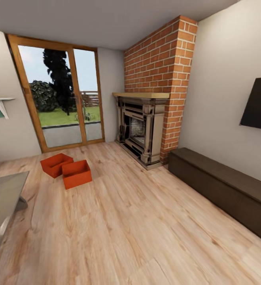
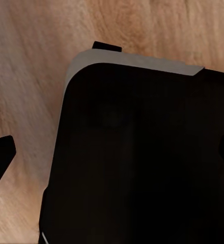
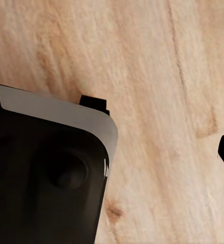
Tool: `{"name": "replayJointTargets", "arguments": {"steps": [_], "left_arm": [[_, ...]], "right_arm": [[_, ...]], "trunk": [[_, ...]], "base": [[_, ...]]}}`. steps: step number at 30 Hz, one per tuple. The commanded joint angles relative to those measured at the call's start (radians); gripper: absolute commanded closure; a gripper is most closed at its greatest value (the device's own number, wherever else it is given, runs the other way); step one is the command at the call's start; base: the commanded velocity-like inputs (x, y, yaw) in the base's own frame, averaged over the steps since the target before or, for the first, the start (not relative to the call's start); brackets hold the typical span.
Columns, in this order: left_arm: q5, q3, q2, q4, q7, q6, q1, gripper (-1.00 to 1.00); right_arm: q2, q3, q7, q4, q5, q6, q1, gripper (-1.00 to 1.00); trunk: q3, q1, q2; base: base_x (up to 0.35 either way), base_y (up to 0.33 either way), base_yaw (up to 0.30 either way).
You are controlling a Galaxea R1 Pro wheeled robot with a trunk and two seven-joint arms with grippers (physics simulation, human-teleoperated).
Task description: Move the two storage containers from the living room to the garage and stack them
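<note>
Wood floor (image 1: 138,229), two storage containers (image 1: 67,169) beyond

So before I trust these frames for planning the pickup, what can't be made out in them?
- Left gripper: in the left wrist view only the fingertips show, wide apart at the edges; it is open, but the rest of the fingers cannot be seen.
- Right gripper: open too, but in the right wrist view only one fingertip can be made out, at the right edge.
- Two storage containers: head view, far off; whether they touch is unclear.
- Glass table: cut by the head view's left edge.

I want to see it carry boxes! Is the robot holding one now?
No. Both red-orange storage containers sit on the wood floor near the glass door, untouched.
</note>
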Motion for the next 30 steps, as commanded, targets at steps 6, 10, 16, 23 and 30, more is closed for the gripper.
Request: {"name": "replayJointTargets", "arguments": {"steps": [6,10,16,23,30], "left_arm": [[0.004,0.004,0.000,0.000,0.000,-0.003,0.000,-1.00],[0.006,0.004,0.000,0.000,0.000,-0.007,0.000,-1.00],[0.007,0.004,0.000,0.000,0.000,-0.009,0.000,-1.00],[0.008,0.004,0.000,0.000,0.000,-0.008,0.000,-1.00],[0.008,0.002,0.001,0.000,-0.002,-0.006,0.000,-1.00]], "right_arm": [[0.000,0.009,-0.001,0.003,-0.009,-0.005,-0.001,-1.00],[0.000,0.009,-0.001,0.003,-0.009,-0.005,-0.001,-1.00],[0.004,0.009,-0.001,0.003,-0.009,-0.005,-0.001,-1.00],[0.003,0.009,-0.001,0.003,-0.009,-0.005,-0.001,-1.00],[0.001,0.009,-0.001,0.003,-0.009,-0.006,-0.001,-1.00]], "trunk": [[-0.001,0.001,0.000],[-0.001,0.001,0.000],[-0.001,0.001,0.000],[-0.001,0.001,0.000],[-0.001,0.001,0.000]], "base": [[0.324,0.000,0.269],[0.324,0.000,0.266],[0.324,0.000,0.265],[0.324,0.000,0.265],[0.324,0.000,0.265]]}}
